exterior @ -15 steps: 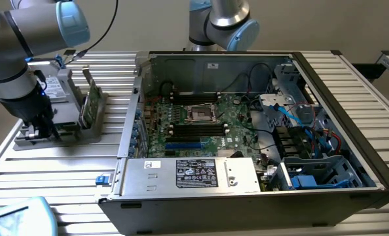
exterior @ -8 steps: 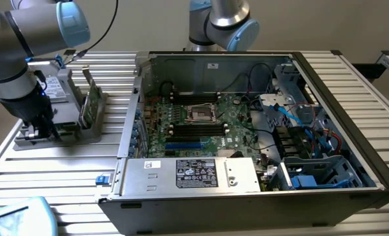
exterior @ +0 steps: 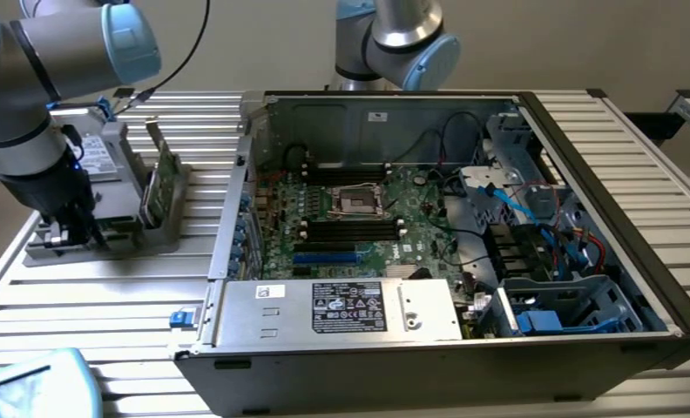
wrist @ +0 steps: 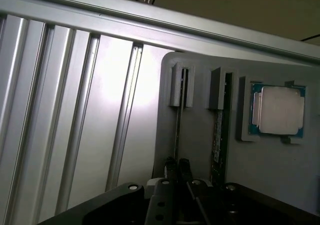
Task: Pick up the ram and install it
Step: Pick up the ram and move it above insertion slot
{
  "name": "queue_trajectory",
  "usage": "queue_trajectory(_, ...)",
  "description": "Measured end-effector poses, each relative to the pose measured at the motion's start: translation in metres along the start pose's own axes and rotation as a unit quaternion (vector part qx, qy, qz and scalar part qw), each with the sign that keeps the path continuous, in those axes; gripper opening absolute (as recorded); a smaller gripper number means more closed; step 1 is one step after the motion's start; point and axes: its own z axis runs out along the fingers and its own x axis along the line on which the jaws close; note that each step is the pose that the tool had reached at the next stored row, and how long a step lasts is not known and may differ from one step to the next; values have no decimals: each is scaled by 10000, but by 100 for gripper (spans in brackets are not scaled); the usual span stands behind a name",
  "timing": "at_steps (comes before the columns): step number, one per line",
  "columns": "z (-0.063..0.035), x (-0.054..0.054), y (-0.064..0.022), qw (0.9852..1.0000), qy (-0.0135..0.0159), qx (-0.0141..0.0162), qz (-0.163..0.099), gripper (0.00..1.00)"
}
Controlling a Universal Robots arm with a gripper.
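Note:
The ram (wrist: 178, 130) stands on edge in a slot of the grey holder (wrist: 200, 145), and I see it as a thin line. My gripper (wrist: 178, 169) sits at its near end, its two dark fingers (wrist: 171, 168) pressed close on either side, shut on the stick. A second stick (wrist: 218, 140) with small chips stands in the neighbouring slot. In the exterior view my gripper (exterior: 77, 233) reaches down into the holder (exterior: 43, 254) at the exterior view's left, beside the open computer case (exterior: 438, 348). The motherboard (exterior: 421, 213) lies bare inside with black memory slots (exterior: 351, 228).
A square silver processor (wrist: 278, 110) rests in a pocket of the holder. A green card (exterior: 161, 185) stands upright at the holder's far end. The power supply (exterior: 339, 309), cables and drive cage (exterior: 554, 305) crowd the case. A second arm's base (exterior: 397, 39) stands behind the case.

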Motion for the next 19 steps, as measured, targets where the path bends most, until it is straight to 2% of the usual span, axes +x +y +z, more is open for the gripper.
queue_trajectory(5, -17, 4, -20, 10000, -14, -74, 14, 14)
queue_trajectory(10, -35, 9, -35, 9999, -25, -129, 34, 14)
queue_trajectory(16, -37, 14, -59, 9998, -30, -163, 66, 14)
queue_trajectory(19, -37, 15, -61, 9998, -30, -167, 80, 14)
